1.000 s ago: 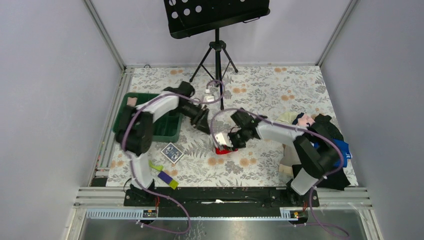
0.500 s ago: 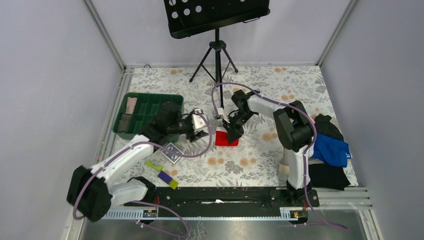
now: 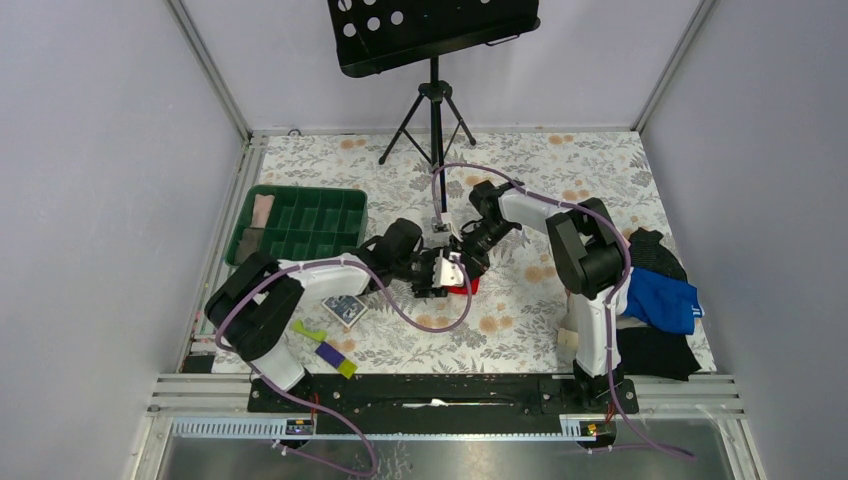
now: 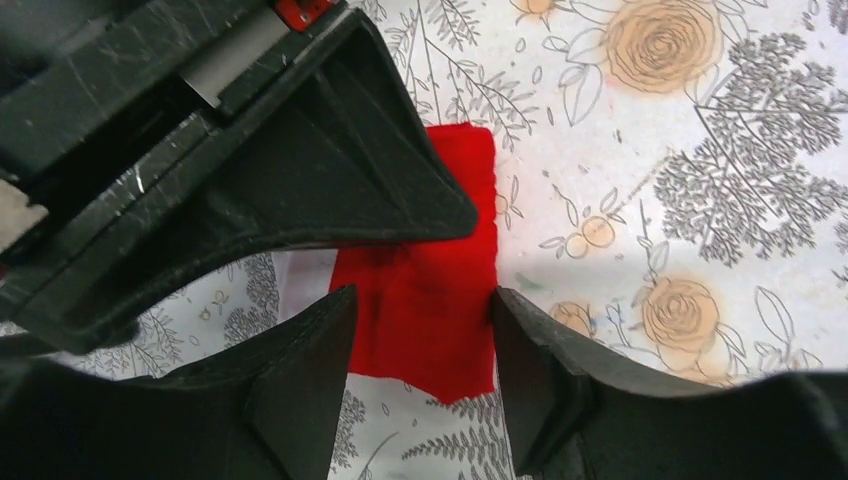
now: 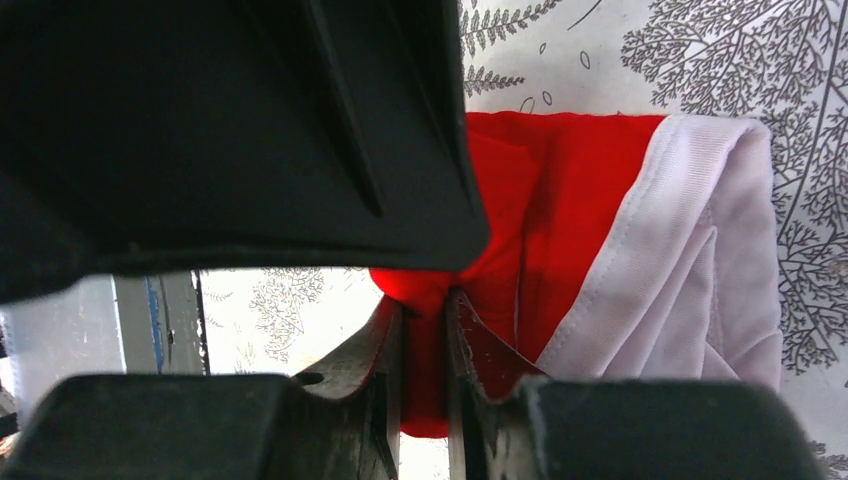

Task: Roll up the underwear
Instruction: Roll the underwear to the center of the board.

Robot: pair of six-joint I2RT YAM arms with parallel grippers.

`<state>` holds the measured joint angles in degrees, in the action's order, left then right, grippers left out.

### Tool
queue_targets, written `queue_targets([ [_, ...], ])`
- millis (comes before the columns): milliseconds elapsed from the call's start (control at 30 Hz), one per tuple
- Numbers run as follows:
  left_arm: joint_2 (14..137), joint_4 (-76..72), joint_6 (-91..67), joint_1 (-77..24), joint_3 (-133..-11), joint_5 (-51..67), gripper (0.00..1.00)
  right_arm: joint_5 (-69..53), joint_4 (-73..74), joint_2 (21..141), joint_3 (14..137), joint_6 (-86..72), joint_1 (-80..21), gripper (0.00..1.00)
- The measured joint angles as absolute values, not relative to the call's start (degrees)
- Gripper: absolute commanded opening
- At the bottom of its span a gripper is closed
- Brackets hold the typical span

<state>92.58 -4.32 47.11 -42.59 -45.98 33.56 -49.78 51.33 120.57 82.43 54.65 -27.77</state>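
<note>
Red soft cloth underwear (image 3: 463, 288) lies mid-table on the flowered tablecloth (image 3: 560, 190). From above it is mostly hidden beneath the left gripper (image 3: 440, 274) and right gripper (image 3: 468, 256), which meet over it.

Left wrist view shows the left jaws spread, straddling a flat red panel and gripping nothing.

Right wrist view alone reveals the right fingers (image 5: 478, 352) clenched on a red fold, with the white-pink waistband (image 5: 680, 290) doubled beside them.

The cloth looks folded, but I judge the rolling barely begun.

Lighting bright, even, diffuse from overhead. Shadows on the tablecloth (image 3: 600, 170) soft and faint. No glare. Top view sharp. Wrist views: the right gripper (image 5: 425, 315) underexposed, slightly blurred close up; the underwear (image 5: 570, 180) saturated, in focus.
</note>
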Motion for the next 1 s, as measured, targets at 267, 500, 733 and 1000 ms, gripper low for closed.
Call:
queue_targets([
  [267,95.02,-8.32,45.45,-44.93,-45.89,31.22,0.49,-50.26,49.91,119.42,80.44,53.04,-27.33,0.08],
  [500,97.21,-6.44,45.04,-45.76,-47.97,31.62,0.45,-50.19,49.60,119.31,80.34,52.21,-27.33,0.10],
  [733,99.44,-4.60,48.29,-46.52,-49.34,30.37,0.10,-50.15,49.41,119.20,80.03,50.70,-27.27,0.32],
  [1000,100.31,0.80,47.99,-46.83,-53.56,30.41,0.00,-47.90,56.95,118.83,84.90,48.93,-26.55,0.57],
])
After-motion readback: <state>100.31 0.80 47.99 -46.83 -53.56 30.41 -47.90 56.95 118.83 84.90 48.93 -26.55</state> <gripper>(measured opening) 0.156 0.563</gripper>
